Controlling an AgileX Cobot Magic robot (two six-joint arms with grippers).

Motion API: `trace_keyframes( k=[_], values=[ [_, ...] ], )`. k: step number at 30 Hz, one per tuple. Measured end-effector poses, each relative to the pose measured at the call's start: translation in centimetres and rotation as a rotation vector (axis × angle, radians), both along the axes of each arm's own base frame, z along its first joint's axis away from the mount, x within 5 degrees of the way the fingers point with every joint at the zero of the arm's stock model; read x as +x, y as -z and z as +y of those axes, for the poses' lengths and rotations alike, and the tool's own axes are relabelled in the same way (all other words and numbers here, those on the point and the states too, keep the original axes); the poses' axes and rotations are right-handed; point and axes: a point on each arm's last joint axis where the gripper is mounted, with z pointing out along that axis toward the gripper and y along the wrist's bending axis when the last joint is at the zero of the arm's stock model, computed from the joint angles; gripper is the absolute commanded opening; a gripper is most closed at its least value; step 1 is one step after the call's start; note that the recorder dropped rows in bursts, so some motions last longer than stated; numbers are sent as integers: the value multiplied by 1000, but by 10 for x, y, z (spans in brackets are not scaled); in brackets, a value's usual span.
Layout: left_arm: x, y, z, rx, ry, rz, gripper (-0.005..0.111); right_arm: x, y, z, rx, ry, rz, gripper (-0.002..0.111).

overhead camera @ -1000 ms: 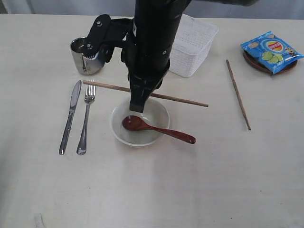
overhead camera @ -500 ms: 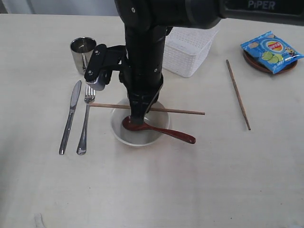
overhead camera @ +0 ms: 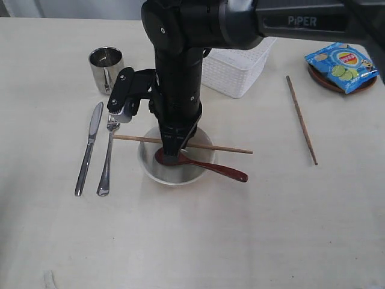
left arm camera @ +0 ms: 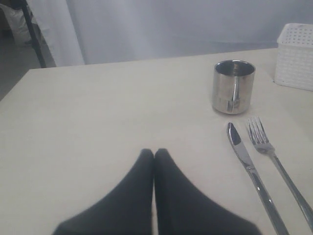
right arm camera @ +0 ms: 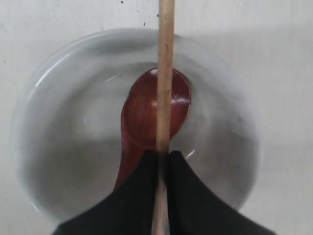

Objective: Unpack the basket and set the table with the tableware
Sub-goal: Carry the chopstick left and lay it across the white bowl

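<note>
Two chopsticks (overhead camera: 222, 148), one bowl (overhead camera: 147, 169), one spoon (overhead camera: 224, 172)

Black arm (overhead camera: 180, 78) lettered PIPER in white, with tapered black fingers (right arm camera: 195, 196).

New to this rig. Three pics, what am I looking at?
A two-armed robot setting a table. One picture comes from a camera off the arms, the other two from a camera on each wrist. The right gripper is shut on a chopstick, held over the bowl with the spoon in it. The left gripper is shut and empty, facing the mug, knife and fork. Also out: the basket, a second chopstick, a chip bag on a plate.
</note>
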Motion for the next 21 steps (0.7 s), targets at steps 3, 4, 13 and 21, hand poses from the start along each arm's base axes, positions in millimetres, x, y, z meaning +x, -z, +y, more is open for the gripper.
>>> trace_keyframes(
  k=[3, 4, 13, 21],
  values=[
    [0, 0, 0, 0, 1, 0, 0, 0, 0, 0, 3, 0, -3, 0],
    [0, 0, 0, 0, 1, 0, 0, 0, 0, 0, 3, 2, -2, 0],
    [0, 0, 0, 0, 1, 0, 0, 0, 0, 0, 0, 10, 1, 0],
    [0, 0, 0, 0, 1, 0, 0, -1, -10, -1, 17, 29, -13, 0]
  ],
)
